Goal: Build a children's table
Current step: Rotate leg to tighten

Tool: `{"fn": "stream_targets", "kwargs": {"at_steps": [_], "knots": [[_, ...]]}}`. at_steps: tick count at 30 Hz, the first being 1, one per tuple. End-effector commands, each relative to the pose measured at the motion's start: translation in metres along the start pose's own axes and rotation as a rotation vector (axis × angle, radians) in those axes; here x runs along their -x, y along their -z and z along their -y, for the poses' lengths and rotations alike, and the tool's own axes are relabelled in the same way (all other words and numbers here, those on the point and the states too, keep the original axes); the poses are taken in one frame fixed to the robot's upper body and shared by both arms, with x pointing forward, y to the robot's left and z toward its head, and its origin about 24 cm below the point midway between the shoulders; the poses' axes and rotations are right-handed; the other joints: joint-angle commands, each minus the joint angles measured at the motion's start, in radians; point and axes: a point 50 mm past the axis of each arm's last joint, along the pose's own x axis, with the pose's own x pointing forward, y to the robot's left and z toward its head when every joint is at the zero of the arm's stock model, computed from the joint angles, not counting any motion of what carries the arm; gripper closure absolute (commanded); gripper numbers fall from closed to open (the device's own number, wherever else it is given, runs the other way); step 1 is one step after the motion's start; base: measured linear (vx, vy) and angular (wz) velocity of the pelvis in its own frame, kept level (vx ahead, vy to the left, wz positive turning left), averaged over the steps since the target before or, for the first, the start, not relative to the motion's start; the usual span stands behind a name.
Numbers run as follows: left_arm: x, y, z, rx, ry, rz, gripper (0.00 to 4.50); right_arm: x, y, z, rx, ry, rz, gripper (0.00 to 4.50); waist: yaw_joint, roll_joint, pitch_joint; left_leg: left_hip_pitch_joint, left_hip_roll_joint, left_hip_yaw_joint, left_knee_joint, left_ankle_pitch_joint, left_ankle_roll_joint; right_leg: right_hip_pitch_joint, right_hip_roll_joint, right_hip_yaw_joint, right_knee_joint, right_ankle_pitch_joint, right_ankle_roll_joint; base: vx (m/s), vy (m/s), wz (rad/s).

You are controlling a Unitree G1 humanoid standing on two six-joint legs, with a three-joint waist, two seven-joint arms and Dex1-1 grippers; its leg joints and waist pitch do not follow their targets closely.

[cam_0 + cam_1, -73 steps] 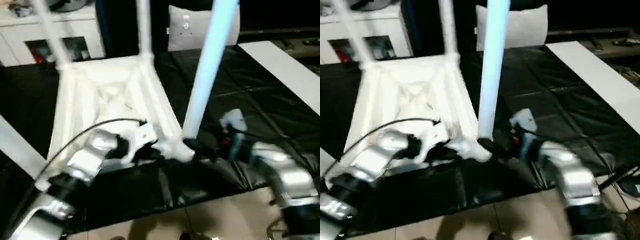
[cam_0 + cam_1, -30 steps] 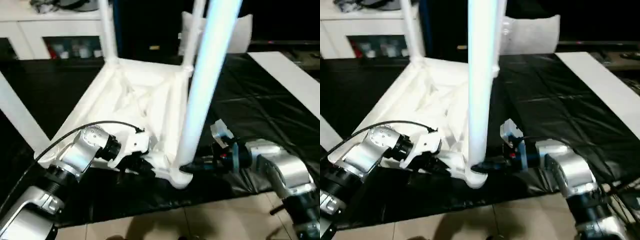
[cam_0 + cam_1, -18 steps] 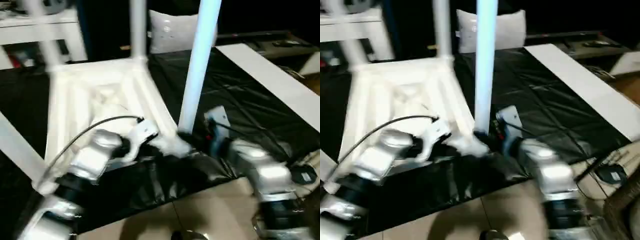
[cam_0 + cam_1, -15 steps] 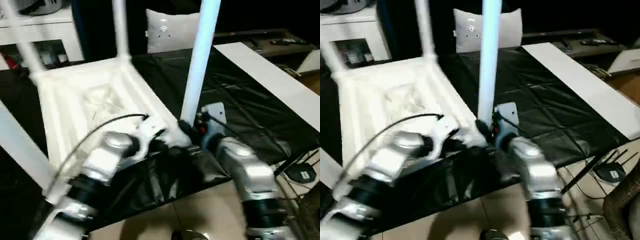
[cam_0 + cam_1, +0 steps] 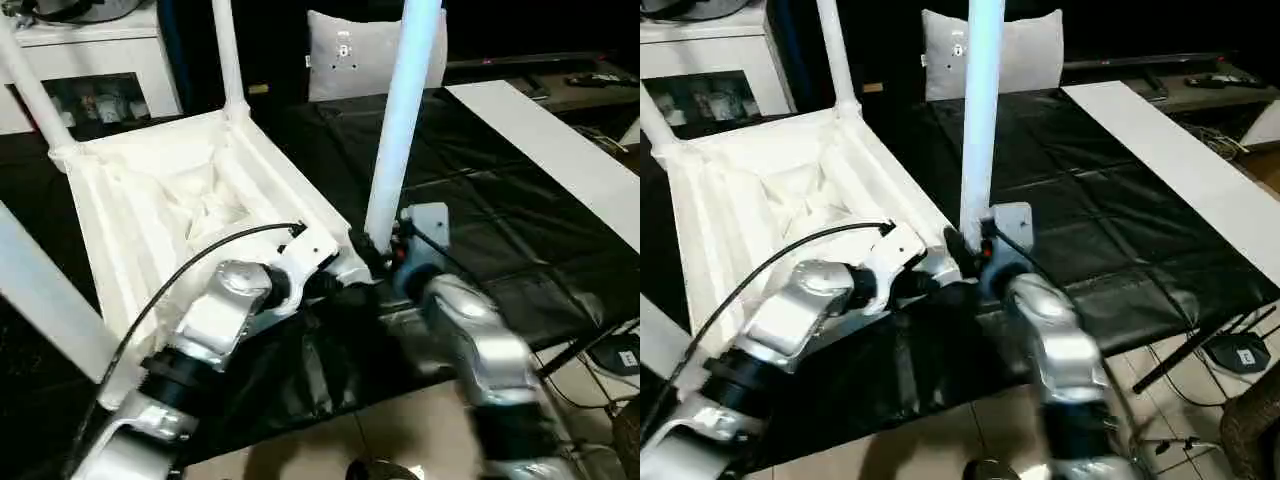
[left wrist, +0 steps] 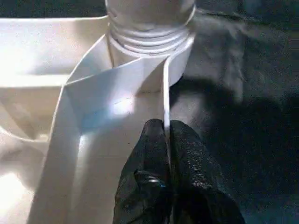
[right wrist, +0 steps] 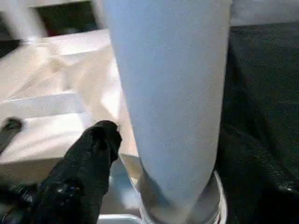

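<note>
i see smooth white plastic on the tabletop [image 5: 150, 210] and leg [image 5: 400, 130], slightly glossy; my forearms [image 5: 480, 350] are brushed silver metal; the table cover [image 5: 500, 220] looks like creased black sheeting.

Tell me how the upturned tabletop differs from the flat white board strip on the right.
The tabletop lies upside down, ribbed and rimmed, with legs standing in its corner sockets; the board strip is flat and plain. The left hand pinches the tabletop's rim; nothing touches the board strip. Both are white and lie on the black cover.

A white cabinet [image 5: 95, 60] stands behind; beige tiled floor [image 5: 960, 440] below.
</note>
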Motion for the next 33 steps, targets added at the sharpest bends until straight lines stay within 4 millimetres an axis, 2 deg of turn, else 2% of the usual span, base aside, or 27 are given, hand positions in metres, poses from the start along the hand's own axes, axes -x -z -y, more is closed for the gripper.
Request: {"fn": "stream_targets", "kwargs": {"at_steps": [1,4,5,8,10,13,15,17,20,22,24,26,27,29,33], "knots": [[0.000,-0.016,0.008,-0.057,0.082,0.104,4.50,0.000,-0.008,-0.008,-0.001,-0.085,0.035,0.75,0.008,0.003,-0.069,-0.003,0.017,0.004,-0.064,-0.165,0.086,0.070,-0.046,0.054,-0.067,-0.281,-0.174,0.000,0.000,0.00],[0.006,-0.010,0.005,-0.083,0.118,0.088,4.50,0.010,-0.010,0.000,0.002,-0.168,0.020,0.42,0.016,0.002,-0.066,0.001,0.017,0.004,-0.066,-0.192,0.075,0.069,-0.047,0.053,-0.074,-0.348,-0.162,0.000,0.000,0.00],[0.012,-0.005,0.003,-0.121,0.185,0.080,4.50,0.018,-0.011,0.008,0.041,-0.234,-0.021,0.42,0.019,0.001,-0.064,0.003,0.016,0.005,-0.066,-0.200,0.076,0.066,-0.047,0.053,-0.077,-0.369,-0.152,0.000,0.000,0.00],[0.020,0.001,0.003,-0.176,0.283,0.053,4.50,0.029,-0.012,0.011,0.091,-0.389,-0.072,0.13,0.033,0.002,-0.063,0.010,0.020,0.008,-0.066,-0.212,0.074,0.060,-0.049,0.056,-0.080,-0.394,-0.142,0.000,0.000,0.00],[0.022,0.002,0.004,-0.190,0.310,0.046,4.50,0.032,-0.012,0.011,0.103,-0.430,-0.086,0.05,0.039,0.003,-0.065,0.014,0.021,0.009,-0.065,-0.212,0.071,0.059,-0.050,0.057,-0.078,-0.382,-0.148,0.000,0.000,0.00],[0.031,0.009,0.002,-0.254,0.413,-0.015,4.50,0.038,-0.014,0.015,0.143,-0.571,-0.138,0.05,0.048,0.000,-0.065,0.009,0.024,0.007,-0.069,-0.210,0.073,0.063,-0.050,0.058,-0.071,-0.364,-0.156,0.000,0.000,0.00],[0.035,0.012,0.000,-0.288,0.463,-0.042,4.50,0.041,-0.012,0.017,0.191,-0.642,-0.197,0.05,0.060,0.002,-0.065,0.020,0.026,0.011,-0.068,-0.215,0.066,0.054,-0.048,0.062,-0.070,-0.351,-0.170,0.000,0.000,0.00],[0.041,0.015,-0.001,-0.325,0.529,-0.087,4.50,0.043,-0.010,0.017,0.222,-0.729,-0.249,0.05,0.063,-0.003,-0.067,0.017,0.025,0.013,-0.068,-0.201,0.064,0.059,-0.048,0.066,-0.063,-0.326,-0.181,0.000,0.000,0.00],[0.044,0.015,0.000,-0.336,0.582,-0.100,4.50,0.043,-0.012,0.016,0.208,-0.801,-0.257,0.05,0.072,-0.004,-0.069,0.014,0.027,0.013,-0.068,-0.174,0.066,0.063,-0.052,0.071,-0.054,-0.291,-0.198,0.000,0.000,0.00],[0.044,0.015,0.000,-0.344,0.599,-0.102,4.50,0.042,-0.013,0.016,0.201,-0.821,-0.262,0.21,0.074,-0.004,-0.070,0.012,0.027,0.014,-0.067,-0.159,0.068,0.064,-0.051,0.070,-0.051,-0.271,-0.209,0.000,0.000,0.00],[0.045,0.014,0.000,-0.366,0.628,-0.113,4.50,0.042,-0.012,0.016,0.184,-0.865,-0.281,0.49,0.077,-0.007,-0.070,0.011,0.026,0.015,-0.067,-0.161,0.067,0.065,-0.051,0.070,-0.050,-0.281,-0.209,0.000,0.000,0.00],[0.045,0.014,-0.001,-0.384,0.644,-0.118,4.50,0.041,-0.011,0.016,0.177,-0.908,-0.301,0.58,0.078,-0.007,-0.070,0.012,0.025,0.016,-0.065,-0.162,0.069,0.064,-0.050,0.070,-0.053,-0.291,-0.205,0.000,0.000,0.00],[0.045,0.013,-0.002,-0.392,0.646,-0.119,4.50,0.042,-0.010,0.016,0.174,-0.926,-0.313,0.68,0.080,-0.013,-0.069,0.013,0.026,0.018,-0.065,-0.164,0.070,0.064,-0.051,0.070,-0.055,-0.303,-0.202,0.000,0.000,0.00],[0.044,0.013,-0.002,-0.398,0.649,-0.121,4.50,0.042,-0.008,0.015,0.170,-0.954,-0.329,0.86,0.082,-0.010,-0.069,0.011,0.027,0.016,-0.066,-0.160,0.064,0.065,-0.052,0.070,-0.053,-0.311,-0.197,0.000,0.000,0.00],[0.044,0.012,-0.003,-0.401,0.650,-0.120,4.50,0.044,-0.007,0.012,0.158,-1.001,-0.345,1.31,0.082,-0.012,-0.070,0.012,0.027,0.015,-0.066,-0.168,0.058,0.065,-0.052,0.070,-0.054,-0.315,-0.195,0.000,0.000,0.00]]}}
